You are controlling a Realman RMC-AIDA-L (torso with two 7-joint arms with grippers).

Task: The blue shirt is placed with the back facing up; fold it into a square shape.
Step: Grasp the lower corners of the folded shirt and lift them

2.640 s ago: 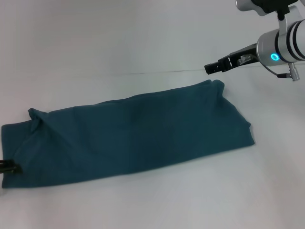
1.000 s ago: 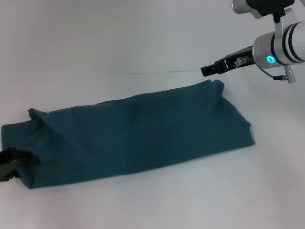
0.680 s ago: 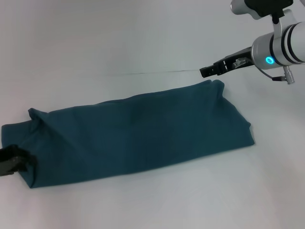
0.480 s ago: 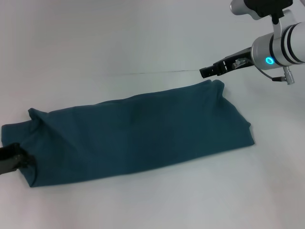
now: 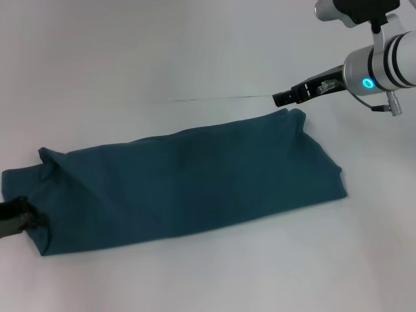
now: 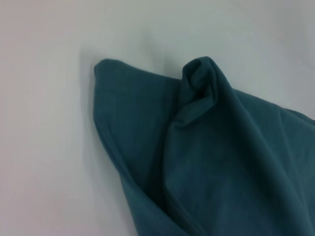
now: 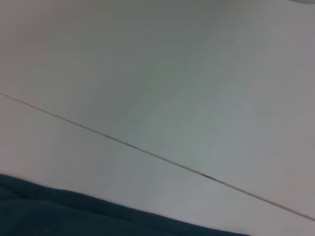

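With the blue shirt (image 5: 182,185) lying mid-worktop as a long folded band, the left gripper (image 5: 14,220) met its left end and the right gripper (image 5: 284,97) hovered above its far-right corner, the left closed on the cloth and the right empty, whether open or shut indiscernible, seemingly preparing the crosswise fold.

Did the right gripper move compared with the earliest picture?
Yes. The right gripper has shifted slightly left and down, nearer the thin table seam, above the far right corner of the blue shirt.
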